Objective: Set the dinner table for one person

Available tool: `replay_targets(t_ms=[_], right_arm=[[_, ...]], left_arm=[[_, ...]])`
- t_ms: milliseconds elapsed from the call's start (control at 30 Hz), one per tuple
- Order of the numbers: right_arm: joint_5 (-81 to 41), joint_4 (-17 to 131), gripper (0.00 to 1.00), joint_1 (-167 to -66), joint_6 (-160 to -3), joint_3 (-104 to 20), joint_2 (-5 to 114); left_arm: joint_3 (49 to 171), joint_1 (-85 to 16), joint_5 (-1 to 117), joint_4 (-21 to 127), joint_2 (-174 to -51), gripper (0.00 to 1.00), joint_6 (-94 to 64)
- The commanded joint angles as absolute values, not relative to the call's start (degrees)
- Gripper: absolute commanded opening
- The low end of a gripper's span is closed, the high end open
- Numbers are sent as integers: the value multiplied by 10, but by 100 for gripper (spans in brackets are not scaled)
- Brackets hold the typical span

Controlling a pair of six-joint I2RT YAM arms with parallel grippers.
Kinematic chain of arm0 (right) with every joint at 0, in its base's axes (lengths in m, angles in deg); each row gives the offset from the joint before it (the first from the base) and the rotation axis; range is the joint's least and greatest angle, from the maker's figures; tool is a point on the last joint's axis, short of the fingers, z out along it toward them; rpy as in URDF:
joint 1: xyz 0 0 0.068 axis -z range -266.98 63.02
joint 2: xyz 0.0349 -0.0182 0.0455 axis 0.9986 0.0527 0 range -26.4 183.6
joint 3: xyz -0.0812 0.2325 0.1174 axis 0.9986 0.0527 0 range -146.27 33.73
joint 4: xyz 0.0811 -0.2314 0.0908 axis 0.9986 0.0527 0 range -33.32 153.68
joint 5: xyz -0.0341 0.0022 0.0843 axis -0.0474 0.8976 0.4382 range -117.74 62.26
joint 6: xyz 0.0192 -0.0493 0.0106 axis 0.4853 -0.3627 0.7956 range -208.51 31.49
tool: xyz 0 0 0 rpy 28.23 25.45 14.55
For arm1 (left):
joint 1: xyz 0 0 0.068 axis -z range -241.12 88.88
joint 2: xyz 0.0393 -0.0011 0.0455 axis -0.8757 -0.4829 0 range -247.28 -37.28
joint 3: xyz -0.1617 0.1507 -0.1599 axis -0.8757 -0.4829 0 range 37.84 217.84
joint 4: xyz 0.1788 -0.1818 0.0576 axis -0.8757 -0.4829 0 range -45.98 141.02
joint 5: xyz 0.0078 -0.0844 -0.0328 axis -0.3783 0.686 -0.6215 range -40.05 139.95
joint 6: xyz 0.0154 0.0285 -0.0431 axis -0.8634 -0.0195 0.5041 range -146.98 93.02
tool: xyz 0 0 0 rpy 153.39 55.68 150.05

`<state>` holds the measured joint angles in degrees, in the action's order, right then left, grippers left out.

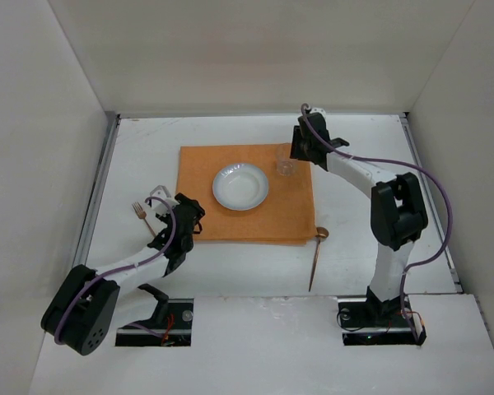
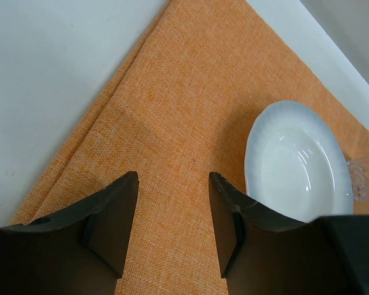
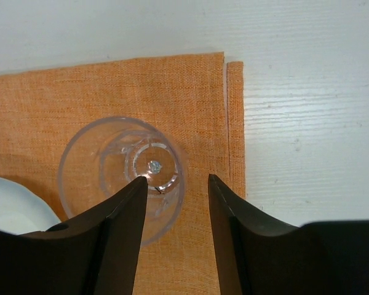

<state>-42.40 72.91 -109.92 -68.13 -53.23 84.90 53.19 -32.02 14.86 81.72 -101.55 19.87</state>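
The white dinner table (image 1: 354, 140) bears an orange placemat (image 1: 255, 218). A white plate (image 1: 240, 186) sits on the mat's middle and a clear glass (image 1: 286, 167) stands upright near its far right corner. A fork (image 1: 140, 212) lies left of the mat and a spoon (image 1: 317, 255) lies off its front right corner. My left gripper (image 2: 172, 178) is open and empty over the mat's left part, with the plate (image 2: 295, 166) to its right. My right gripper (image 3: 175, 179) is open above the glass (image 3: 120, 172); its left finger overlaps the glass and its right finger stands beside it.
Metal rails (image 1: 99, 189) run along the table's sides, with white walls close behind and to both sides. Bare tabletop (image 3: 307, 123) lies right of the mat's edge. The arm bases (image 1: 379, 317) stand at the near edge.
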Motion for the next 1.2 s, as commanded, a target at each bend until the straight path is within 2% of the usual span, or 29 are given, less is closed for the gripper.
replay_targets(t_ms=[0,167,233,333,400,600,700,800,967,1167], right_arm=[[-438,704,50,-1106,-675,-515,769],[-479,624,47,-1136,-607,-324,623],[-499,615,40,-1149,-589,-252,576],[-516,654,18,-1180,-533,-138,502],[-528,707,14,-1206,-489,-96,466],[-563,896,19,-1301,-342,-36,357],[-553,948,28,-1324,-309,-27,350],[-540,965,31,-1334,-302,-22,361],[-509,939,31,-1338,-316,-18,404],[-502,902,25,-1342,-330,-23,443]], left_arm=[[526,-327,153,842,-1006,47,206],[517,-327,159,851,-993,48,208],[513,-327,164,856,-992,48,209],[510,-327,173,857,-991,48,211],[514,-327,174,862,-1004,48,214],[519,-328,186,867,-1018,48,215],[519,-329,195,869,-1020,48,216],[515,-330,190,871,-1013,49,219],[512,-330,193,872,-1008,49,219],[510,-332,195,871,-1007,49,219]])
